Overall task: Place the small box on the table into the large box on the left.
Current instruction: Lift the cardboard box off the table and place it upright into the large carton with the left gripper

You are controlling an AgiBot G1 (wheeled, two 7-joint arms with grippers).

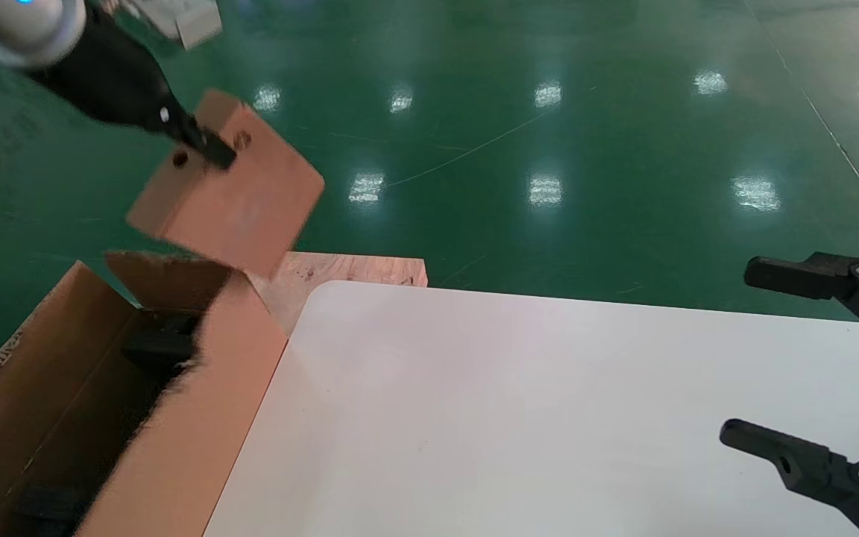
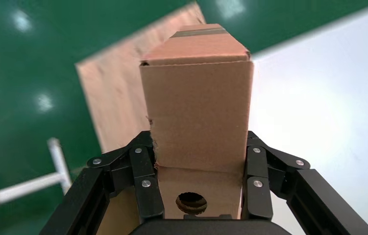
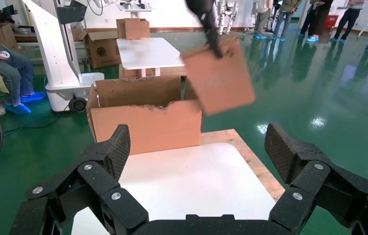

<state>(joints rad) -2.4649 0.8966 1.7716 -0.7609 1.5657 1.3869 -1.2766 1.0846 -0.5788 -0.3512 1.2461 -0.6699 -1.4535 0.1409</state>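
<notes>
One small box (image 1: 232, 190) hangs in the air, tilted, at abt 10 o'clock in the head view. It is clear of the table (image 1: 549, 418) and sits just above the far corner of the large box (image 1: 101, 418). The left gripper (image 1: 209, 149) has it clenched. In the left wrist view the fingers (image 2: 145, 183) press both side walls of the carton near the end with the round hole, and the rest of the box sticks out well past them.

Risks, as I judge them:
- The grip is at one end only, so the long overhang could lever the box and make it swivel or slip btwn the pads.
- The box hangs over the far corner, not the middle of the opening. Let go here and it may catch the ragged flap edge, tip outward, and land on the plywood board (image 1: 355, 270) or the floor.
- A tilted drop could wedge it on the dark foam inside rather than let it sit flat.

Pose: the left arm reaches in from 11 o'clock, wrist pitched down, fingers pointing toward 4 o'clock. The right gripper (image 1: 810, 358) is parked at 3–4 o'clock over the table edge w/ fingers spread wide, nothing in them.
</notes>
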